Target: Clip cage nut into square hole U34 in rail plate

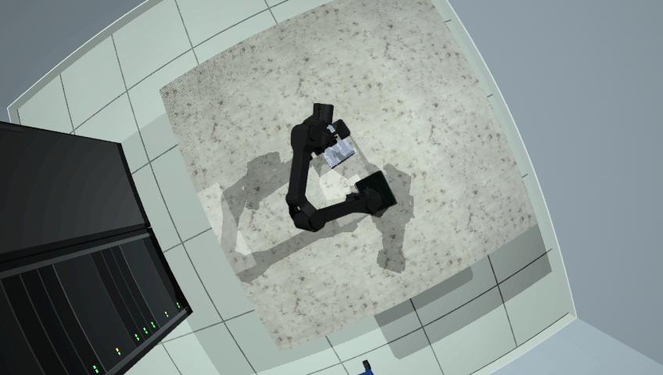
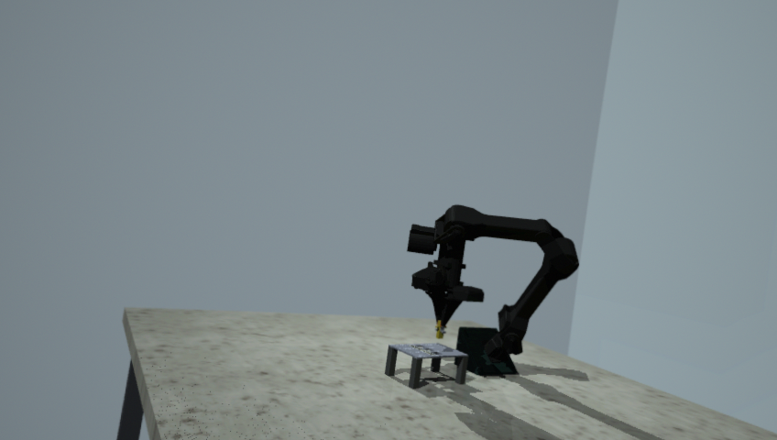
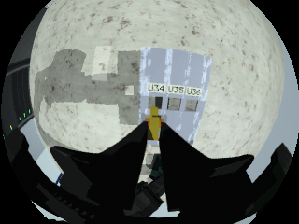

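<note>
Cage nut (image 2: 439,329) (image 3: 154,125), a small yellow piece with orange bits at its sides, sits clamped between the black gripper's fingertips (image 2: 440,325), directly below the wrist, its long axis roughly upright. It hangs above the pale metal rail plate (image 1: 338,152) (image 2: 431,350) (image 3: 175,70), apart from it. The wrist view shows the U34 square hole (image 3: 156,103) just beyond the nut; the exterior view hides that label but shows the gap beneath.
</note>
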### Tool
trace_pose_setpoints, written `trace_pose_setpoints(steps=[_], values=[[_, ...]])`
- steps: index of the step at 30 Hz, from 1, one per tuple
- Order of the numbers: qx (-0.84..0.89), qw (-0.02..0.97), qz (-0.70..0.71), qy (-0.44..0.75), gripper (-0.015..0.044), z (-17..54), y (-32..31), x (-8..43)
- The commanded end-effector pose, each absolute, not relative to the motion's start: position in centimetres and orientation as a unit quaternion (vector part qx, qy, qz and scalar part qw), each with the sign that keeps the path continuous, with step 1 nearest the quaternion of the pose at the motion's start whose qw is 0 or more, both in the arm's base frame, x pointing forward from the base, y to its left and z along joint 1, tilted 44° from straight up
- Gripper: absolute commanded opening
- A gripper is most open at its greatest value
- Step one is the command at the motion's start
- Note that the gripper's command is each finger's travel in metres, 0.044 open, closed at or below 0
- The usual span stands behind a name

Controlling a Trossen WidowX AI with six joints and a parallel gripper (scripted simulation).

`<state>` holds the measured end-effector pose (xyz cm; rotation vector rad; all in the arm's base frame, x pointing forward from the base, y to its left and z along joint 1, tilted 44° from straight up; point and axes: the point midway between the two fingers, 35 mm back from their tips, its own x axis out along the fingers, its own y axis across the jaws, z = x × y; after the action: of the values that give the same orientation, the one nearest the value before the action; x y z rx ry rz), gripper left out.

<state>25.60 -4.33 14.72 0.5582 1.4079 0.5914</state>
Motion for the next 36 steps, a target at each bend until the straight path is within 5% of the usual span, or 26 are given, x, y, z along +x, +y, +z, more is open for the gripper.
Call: trace_pose_setpoints(steps=[1, 36], values=[[0.245, 0.689, 0.262, 0.630, 0.0027, 14.5, -3.9, 25.6], [0.228, 0.694, 0.245, 0.637, 0.0027, 11.9, -1.1, 25.9]])
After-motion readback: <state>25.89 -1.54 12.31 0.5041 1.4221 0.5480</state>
